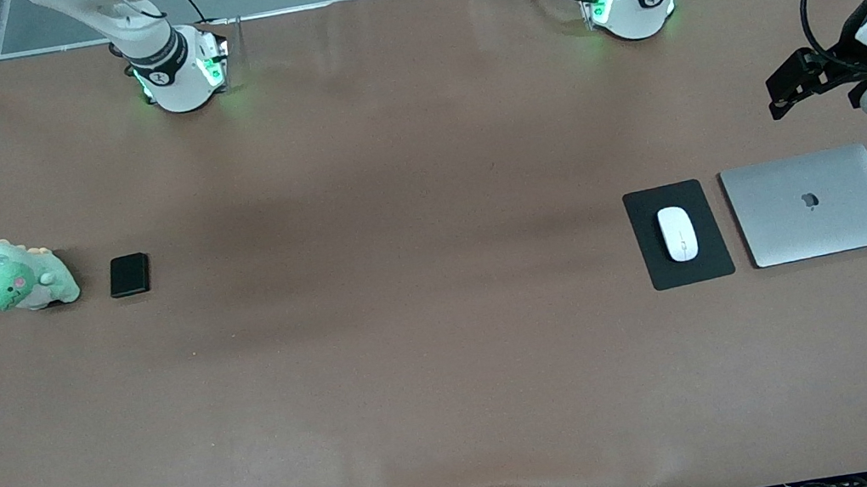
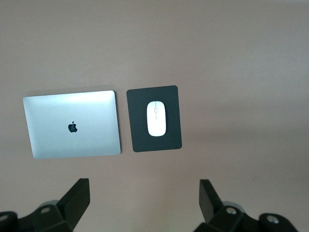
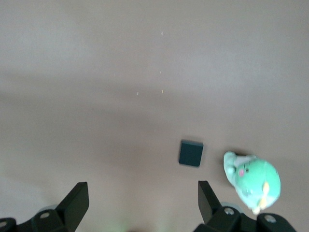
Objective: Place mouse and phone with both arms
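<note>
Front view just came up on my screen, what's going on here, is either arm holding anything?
Neither arm holds anything. The left gripper hangs open in the air at the left arm's end of the table, looking down on the mouse, which lies on the mouse pad beside a closed laptop. The right gripper hangs open at the right arm's end, where the phone lies flat beside a green plush toy.

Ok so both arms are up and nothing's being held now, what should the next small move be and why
Probably keep the left gripper up, clear of the mouse. Its fingers are open and empty, and the mouse already lies on the mouse pad beside the laptop. The right gripper, also open, could likewise stay clear of the phone beside the plush dinosaur.
</note>
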